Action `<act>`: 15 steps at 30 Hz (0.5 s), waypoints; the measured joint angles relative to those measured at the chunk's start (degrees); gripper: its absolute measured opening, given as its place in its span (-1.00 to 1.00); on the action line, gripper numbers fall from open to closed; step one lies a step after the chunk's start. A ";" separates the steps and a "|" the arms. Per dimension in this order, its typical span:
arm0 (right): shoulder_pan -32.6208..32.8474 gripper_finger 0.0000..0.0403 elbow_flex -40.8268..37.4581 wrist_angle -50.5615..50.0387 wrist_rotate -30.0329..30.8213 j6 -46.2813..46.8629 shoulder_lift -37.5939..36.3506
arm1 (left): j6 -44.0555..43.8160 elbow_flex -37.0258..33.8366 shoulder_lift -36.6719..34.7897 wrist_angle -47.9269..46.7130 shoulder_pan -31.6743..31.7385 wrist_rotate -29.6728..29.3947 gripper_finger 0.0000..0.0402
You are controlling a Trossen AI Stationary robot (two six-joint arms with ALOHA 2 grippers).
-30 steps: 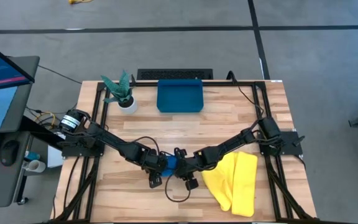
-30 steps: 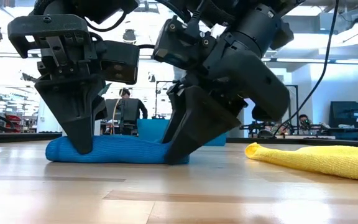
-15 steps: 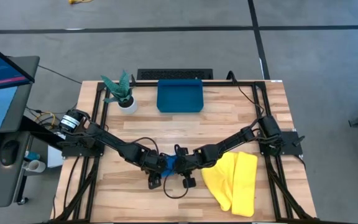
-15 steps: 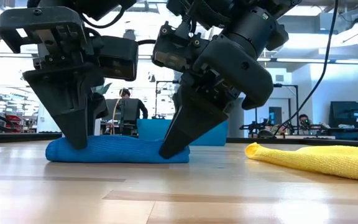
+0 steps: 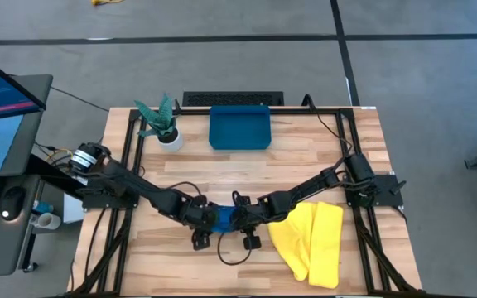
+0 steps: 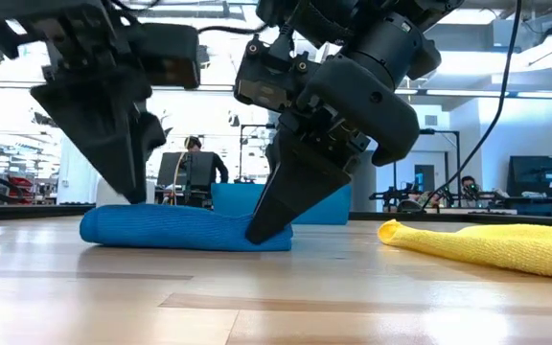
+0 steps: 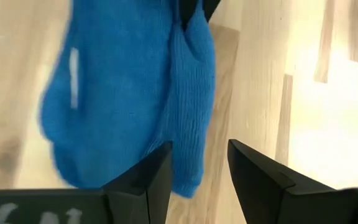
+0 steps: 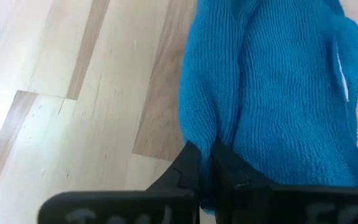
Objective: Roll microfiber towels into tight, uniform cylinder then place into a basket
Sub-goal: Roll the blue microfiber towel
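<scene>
The blue microfiber towel [image 6: 180, 228] lies as a rough roll on the table's middle [image 5: 224, 217]. My right gripper [image 8: 205, 149] is shut on its right end [image 6: 262, 228]. My left gripper [image 7: 199, 149] stands open just above the roll's left end [image 6: 130, 192], and I see no touch. The yellow towel [image 5: 315, 242] lies folded flat to the right, near the front. The teal basket [image 5: 239, 128] stands at the far edge with nothing in it. My right gripper pinches a raised fold of the blue towel [image 8: 211, 127] between its two fingertips, at the roll's right end. The fingers slant down from the table's right side. The towel stays lying on the table along its whole length.
A small white pot with a green plant [image 5: 169, 136] stands left of the basket. A black metal frame [image 5: 131, 165] runs along the table's sides. People and desks show in the room behind. Bare wood lies between the roll and the basket.
My left gripper has opened, let go of the roll's left end and risen off it. My right gripper has shut on the roll's right end without shifting place. The roll's left end has slid slightly toward the table's right.
</scene>
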 joint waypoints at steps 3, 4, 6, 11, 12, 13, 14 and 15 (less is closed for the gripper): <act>0.02 -0.84 -0.01 0.00 -0.02 0.01 0.00 | 0.30 0.00 -2.01 -0.67 -1.47 -3.76 -0.28; 0.02 -0.83 0.00 0.00 -0.02 0.06 0.00 | 1.21 0.00 -2.36 -0.73 -2.13 -4.96 -0.28; -0.01 -0.82 0.00 0.00 -0.02 0.46 0.00 | 4.01 0.02 -2.60 -0.17 -4.05 -7.57 -0.28; -0.01 -0.86 -0.02 0.00 -0.02 0.48 0.00 | 9.85 0.11 -0.63 1.20 -9.20 -16.83 -0.28; -0.01 -0.86 -0.02 0.00 -0.02 0.48 0.00 | 10.06 0.11 0.05 1.12 -9.90 -18.98 -0.28; -0.01 -0.86 -0.02 0.00 -0.02 0.48 0.00 | 10.06 0.11 0.71 1.16 -10.39 -20.81 -0.28; -0.01 -0.85 -0.02 0.00 -0.04 0.48 0.00 | 10.03 0.11 1.37 1.24 -10.72 -22.07 -0.28; -0.01 -0.84 -0.02 0.00 -0.03 0.49 0.00 | 9.97 0.11 2.01 1.23 -10.83 -22.82 -0.28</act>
